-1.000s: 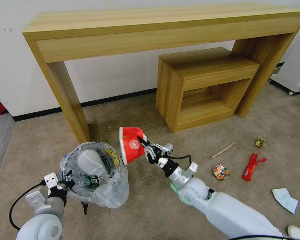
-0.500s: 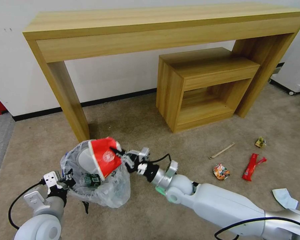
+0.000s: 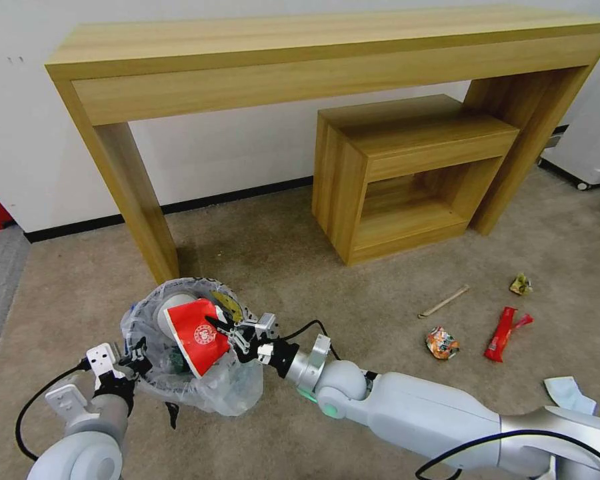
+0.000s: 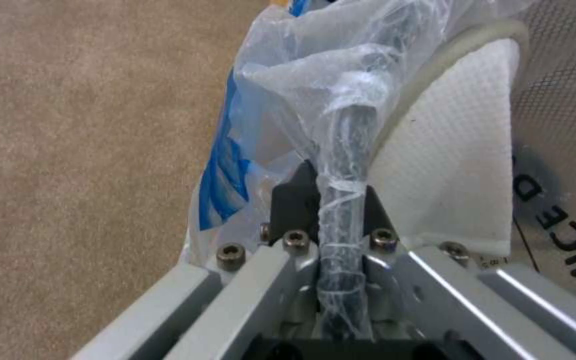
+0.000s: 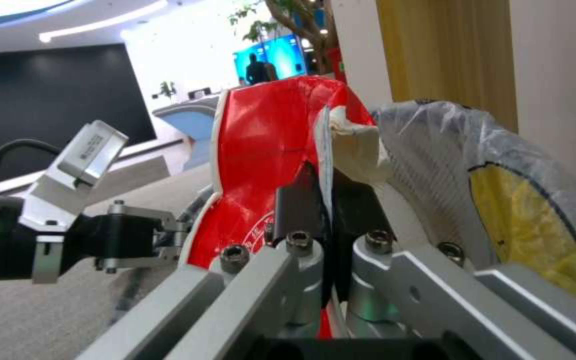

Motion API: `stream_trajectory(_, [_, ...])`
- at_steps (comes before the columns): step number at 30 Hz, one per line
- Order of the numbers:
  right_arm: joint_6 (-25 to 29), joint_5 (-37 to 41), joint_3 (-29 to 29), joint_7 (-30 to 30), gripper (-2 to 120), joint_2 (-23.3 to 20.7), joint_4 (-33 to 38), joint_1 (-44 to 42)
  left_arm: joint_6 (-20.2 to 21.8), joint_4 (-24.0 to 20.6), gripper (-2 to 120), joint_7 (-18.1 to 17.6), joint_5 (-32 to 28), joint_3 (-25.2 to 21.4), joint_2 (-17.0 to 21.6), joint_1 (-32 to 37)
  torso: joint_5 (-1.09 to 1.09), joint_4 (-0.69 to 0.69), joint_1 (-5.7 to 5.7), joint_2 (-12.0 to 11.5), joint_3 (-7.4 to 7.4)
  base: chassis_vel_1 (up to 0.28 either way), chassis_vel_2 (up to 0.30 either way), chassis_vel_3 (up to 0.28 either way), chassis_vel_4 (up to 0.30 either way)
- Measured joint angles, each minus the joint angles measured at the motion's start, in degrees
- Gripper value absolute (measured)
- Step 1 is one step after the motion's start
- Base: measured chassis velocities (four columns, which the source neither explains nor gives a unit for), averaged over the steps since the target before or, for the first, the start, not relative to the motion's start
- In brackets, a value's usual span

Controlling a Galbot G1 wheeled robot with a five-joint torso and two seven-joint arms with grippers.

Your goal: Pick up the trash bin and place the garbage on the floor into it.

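The step in hand is dropping one piece of garbage into the bin. The right gripper (image 3: 228, 331) is clamped on the creased base end of a red-and-white paper cup (image 3: 195, 335), its jaws pinched tight on the thin wall, and holds the cup tilted over the mouth of the trash bin (image 3: 180, 393), partly inside the bag's opening. The left gripper (image 4: 341, 200) is closed on the bin's bagged rim and carries the bin low, just above the beige carpet floor (image 3: 313, 267).

By my reading the cup is placed well enough; the next move calls for the right jaws to part so the cup falls clear, without snagging the loose plastic liner.

The bin is small and round, lined with a crinkled clear bag that bulges over its rim, printed with black letters and a yellow sticker. A white slipper (image 4: 455, 165) with a waffle texture already lies inside. The cup is thin, waxy and crushed out of round.

Still on the short-pile carpet, well apart to the right: a wooden stick (image 3: 443, 301), an orange snack packet (image 3: 441, 343), a red wrapper (image 3: 502, 333), a small crumpled yellowish scrap (image 3: 521, 285) and a white tissue (image 3: 568, 387).
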Motion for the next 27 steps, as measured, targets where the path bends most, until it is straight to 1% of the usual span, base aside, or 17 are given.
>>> stream_trajectory(1, [-0.22,-0.32,0.00,0.42,0,0.17,-0.10,0.00,-0.02,-0.02,0,0.01,0.01,0.00,0.00,0.04,0.00,0.00,0.00,0.00,0.00,0.000,0.000,0.000,0.000])
stream_trajectory(3, [-0.68,-0.89,0.04,1.17,7,0.53,-0.50,-0.02,-0.04,-0.05,0,0.04,0.02,0.01,0.07,0.16,0.00,0.00,0.00,0.00,0.00,0.000,0.000,0.000,0.000])
stream_trajectory(4, [-0.68,-0.89,0.04,1.17,7,0.53,-0.50,-0.02,-0.04,-0.05,0,0.04,0.02,0.01,0.07,0.16,0.00,0.00,0.00,0.00,0.00,0.000,0.000,0.000,0.000])
stream_trajectory(7, [-0.95,-1.46,0.27,1.54,22,0.62,-0.61,-0.07,-0.09,-0.12,0,0.06,0.01,-0.01,0.16,0.19,0.00,0.00,0.00,0.00,0.00,0.000,0.000,0.000,0.000])
stream_trajectory(8, [-0.95,-1.46,0.27,1.54,22,0.62,-0.61,-0.07,-0.09,-0.12,0,0.06,0.01,-0.01,0.16,0.19,0.00,0.00,0.00,0.00,0.00,0.000,0.000,0.000,0.000])
stream_trajectory(10, [-1.01,-1.74,0.53,1.79,30,0.53,-0.44,-0.15,-0.09,-0.12,0,0.06,-0.06,-0.08,0.30,0.18,0.00,0.00,0.00,0.00,0.00,0.000,0.000,0.000,0.000])
stream_trajectory(11, [-1.01,-1.74,0.53,1.79,30,0.53,-0.44,-0.15,-0.09,-0.12,0,0.06,-0.06,-0.08,0.30,0.18,0.00,0.00,0.00,0.00,0.00,0.000,0.000,0.000,0.000])
stream_trajectory(13, [-1.07,-2.00,0.66,1.91,39,0.43,-0.40,-0.26,-0.09,-0.16,0,0.06,-0.09,-0.10,0.32,0.16,0.00,0.00,0.00,0.00,0.00,0.000,0.000,0.000,0.000])
stream_trajectory(15, [-1.09,-2.36,0.88,2.13,50,0.44,-0.38,-0.62,-0.09,-0.17,0,0.06,-0.11,-0.09,0.27,0.14,0.01,0.00,0.00,0.00,0.00,0.000,0.000,0.000,0.000])
stream_trajectory(16, [-1.09,-2.36,0.88,2.13,50,0.44,-0.38,-0.62,-0.09,-0.17,0,0.06,-0.11,-0.09,0.27,0.14,0.01,0.00,0.00,0.00,0.00,0.000,0.000,0.000,0.000])
stream_trajectory(18, [-1.17,-2.79,0.92,2.26,59,0.44,-0.34,-0.76,-0.09,-0.17,0,0.06,-0.11,-0.03,0.21,0.09,0.00,0.00,0.00,0.00,0.00,0.000,0.000,0.000,0.000])
stream_trajectory(19, [-1.17,-2.79,0.92,2.26,59,0.44,-0.34,-0.76,-0.09,-0.17,0,0.06,-0.11,-0.03,0.21,0.09,0.00,0.00,0.00,0.00,0.00,0.000,0.000,0.000,0.000])
stream_trajectory(22, [-1.62,-3.32,0.54,2.80,73,0.22,-0.34,-0.76,-0.09,-0.24,0,0.05,-0.13,-0.04,0.19,0.05,0.00,0.00,0.00,0.00,0.00,0.000,0.000,0.000,0.000])
stream_trajectory(23, [-1.65,-3.37,0.44,3.01,80,0.19,-0.20,-0.76,-0.09,-0.24,0,0.05,-0.18,-0.08,0.22,0.05,0.00,0.00,0.00,0.00,0.00,0.000,0.000,0.000,0.000])
stream_trajectory(24, [-1.65,-3.37,0.44,3.01,80,0.19,-0.20,-0.76,-0.09,-0.24,0,0.05,-0.18,-0.08,0.22,0.05,0.00,0.00,0.00,0.00,0.00,0.000,0.000,0.000,0.000])
stream_trajectory(26, [-1.71,-3.25,0.60,3.40,88,-0.08,0.37,-0.76,-0.09,-0.21,0,0.05,-0.20,-0.18,0.28,0.03,0.00,0.00,0.00,0.00,0.00,0.000,0.000,0.000,0.000])
stream_trajectory(27, [-1.71,-3.25,0.60,3.40,88,-0.08,0.37,-0.76,-0.09,-0.21,0,0.05,-0.20,-0.18,0.28,0.03,0.00,0.00,0.00,0.00,0.00,0.000,0.000,0.000,0.000])
